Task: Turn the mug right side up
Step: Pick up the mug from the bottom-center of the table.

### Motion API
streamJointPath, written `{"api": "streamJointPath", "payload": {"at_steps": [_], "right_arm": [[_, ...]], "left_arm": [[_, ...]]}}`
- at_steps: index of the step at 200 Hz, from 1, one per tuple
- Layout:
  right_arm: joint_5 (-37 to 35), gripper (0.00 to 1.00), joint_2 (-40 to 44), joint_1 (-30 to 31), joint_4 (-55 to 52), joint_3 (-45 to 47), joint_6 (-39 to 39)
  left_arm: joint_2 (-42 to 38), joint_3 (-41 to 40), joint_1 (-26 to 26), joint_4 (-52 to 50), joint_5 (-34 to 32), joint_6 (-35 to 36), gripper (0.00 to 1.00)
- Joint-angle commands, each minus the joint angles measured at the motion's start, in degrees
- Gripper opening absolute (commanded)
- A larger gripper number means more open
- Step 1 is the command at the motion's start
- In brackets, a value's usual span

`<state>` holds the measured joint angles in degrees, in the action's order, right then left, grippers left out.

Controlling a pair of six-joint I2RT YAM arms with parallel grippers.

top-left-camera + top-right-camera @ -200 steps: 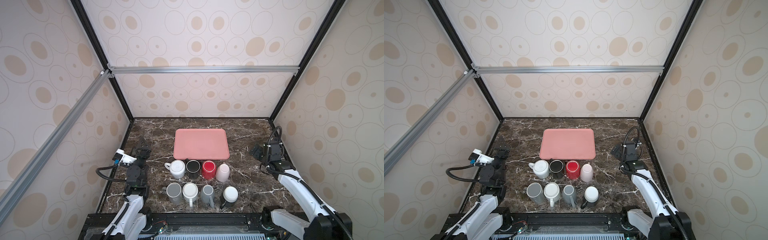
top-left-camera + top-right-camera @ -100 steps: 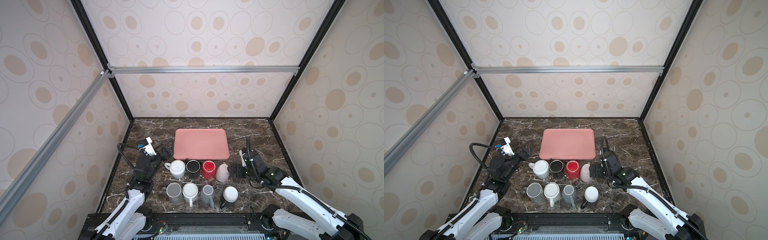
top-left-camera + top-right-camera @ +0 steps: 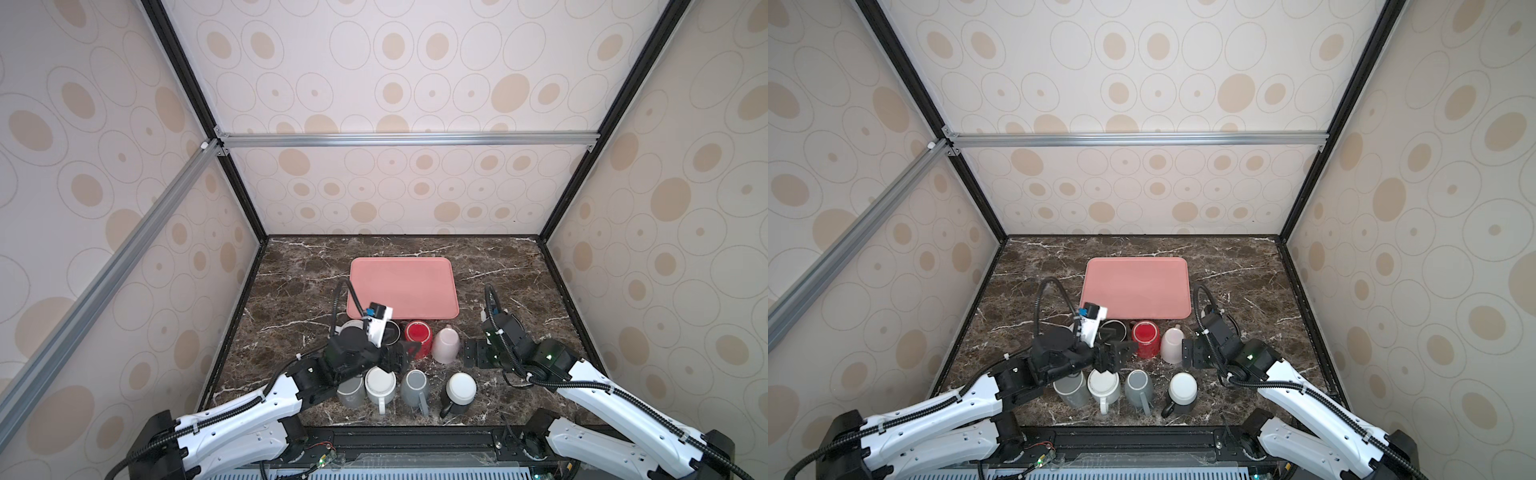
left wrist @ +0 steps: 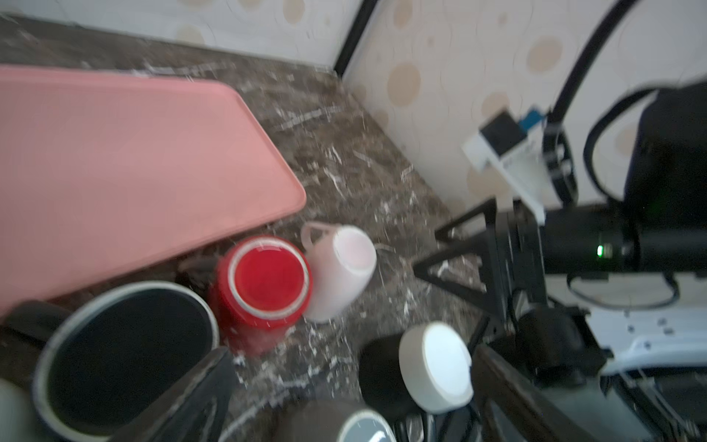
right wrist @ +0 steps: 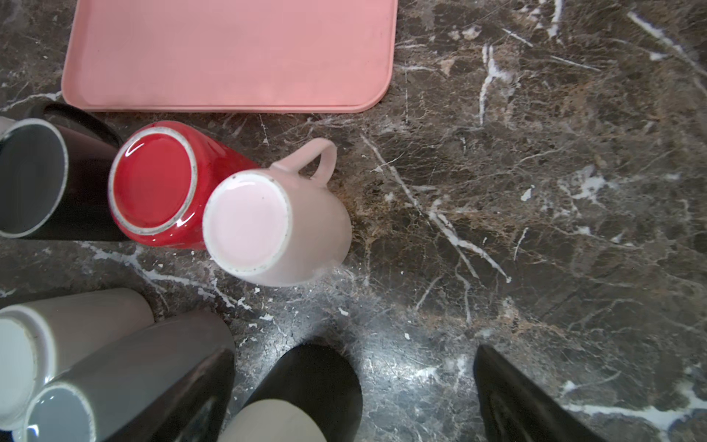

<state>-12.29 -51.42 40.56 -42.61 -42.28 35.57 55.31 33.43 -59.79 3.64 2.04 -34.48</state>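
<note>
Two rows of mugs stand base up on the marble. The back row has a red mug (image 3: 419, 336) and, beside it, a pink mug (image 3: 446, 343) (image 5: 267, 225). A black mug with a white base (image 3: 459, 388) (image 5: 306, 382) ends the front row. My right gripper (image 3: 474, 353) (image 5: 355, 398) stands open just right of the pink mug, holding nothing. It is low over the tabletop. My left gripper (image 3: 401, 353) (image 4: 352, 402) hangs open between the rows, over a black mug (image 4: 126, 356) and beside the red mug (image 4: 267, 279). It touches nothing that I can see.
A pink tray (image 3: 403, 286) lies flat behind the mugs. Two grey mugs (image 3: 415, 386) and a white one (image 3: 380, 386) fill the front row; another white mug is mostly hidden under my left arm. Walls close in on three sides.
Both arms have swung in from the side walls to the mugs. The left gripper has come over the cluster's middle, the right one down beside the pink mug.
</note>
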Motion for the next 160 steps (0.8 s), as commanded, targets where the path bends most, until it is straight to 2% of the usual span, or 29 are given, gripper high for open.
{"api": "streamJointPath", "payload": {"at_steps": [1, 40, 80, 108, 160], "right_arm": [[-3.9, 1.00, 1.3, 0.3, -1.7, 0.9, 1.5], [-8.8, 1.00, 5.3, 0.3, -1.8, 2.8, 2.1], [-12.2, 1.00, 9.2, 0.1, -4.2, 2.4, 1.3], [-12.6, 1.00, 12.3, -0.1, -5.6, 2.1, 0.8], [-12.9, 1.00, 16.6, -0.1, -6.9, 2.3, 1.5]], "left_arm": [[3.8, 6.2, -8.1, -8.2, -9.0, 3.8, 0.91], [15.2, 16.5, -20.6, -16.7, -14.6, 6.0, 0.72], [24.2, 21.6, -26.4, -19.9, -12.6, 5.4, 0.48], [27.6, 23.3, -27.2, -22.3, -11.7, 4.5, 0.54], [34.3, 27.3, -27.4, -27.9, -13.3, 3.0, 0.55]]}}
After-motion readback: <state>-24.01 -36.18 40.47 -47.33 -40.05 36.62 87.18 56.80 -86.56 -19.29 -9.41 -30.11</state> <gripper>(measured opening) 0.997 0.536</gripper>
